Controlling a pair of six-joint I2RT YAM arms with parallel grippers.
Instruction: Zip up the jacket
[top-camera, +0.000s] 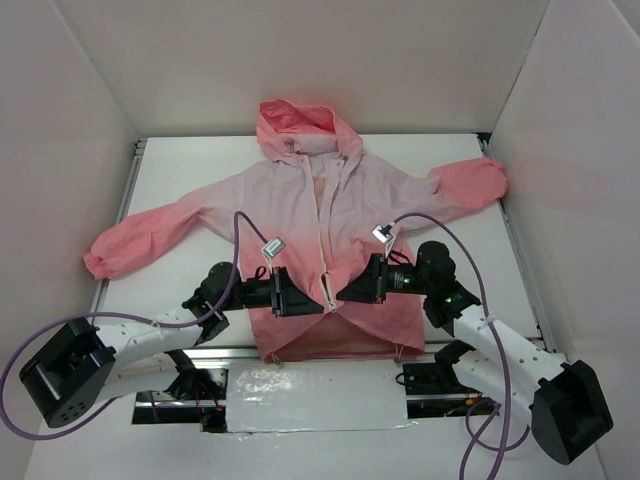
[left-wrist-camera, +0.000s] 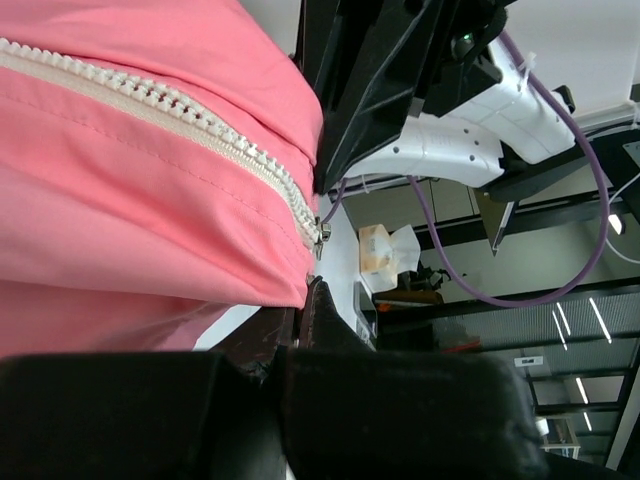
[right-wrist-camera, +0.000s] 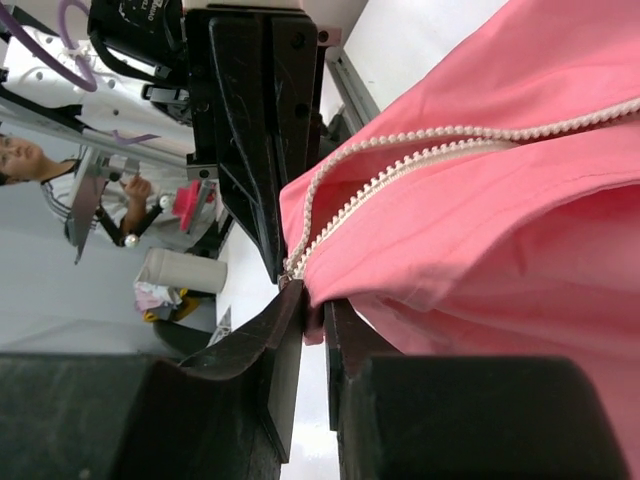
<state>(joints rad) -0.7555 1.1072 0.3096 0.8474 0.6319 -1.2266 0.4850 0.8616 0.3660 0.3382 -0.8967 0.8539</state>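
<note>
The jacket (top-camera: 290, 205) lies flat on the white table (top-camera: 180, 180), hood at the far end, hem toward me. Its white zipper (top-camera: 324, 215) runs down the middle and is joined at its bottom end but open above it. My left gripper (top-camera: 312, 300) is shut on the coral hem edge left of the zipper's bottom end; the left wrist view shows the fabric (left-wrist-camera: 150, 200) nipped at the gripper (left-wrist-camera: 304, 298) just under the zipper teeth (left-wrist-camera: 200, 125). My right gripper (top-camera: 347, 293) is starting to open on the hem edge to the right; the right wrist view shows the fabric (right-wrist-camera: 480, 210) still in the gripper (right-wrist-camera: 324, 312). The two grippers face each other, almost touching.
White walls (top-camera: 90, 90) close in the table on the left, back and right. Metal rails (top-camera: 523, 270) run along its sides. A shiny sheet (top-camera: 315, 395) lies at the near edge between the arm bases. Purple cables (top-camera: 445, 230) loop over my arms.
</note>
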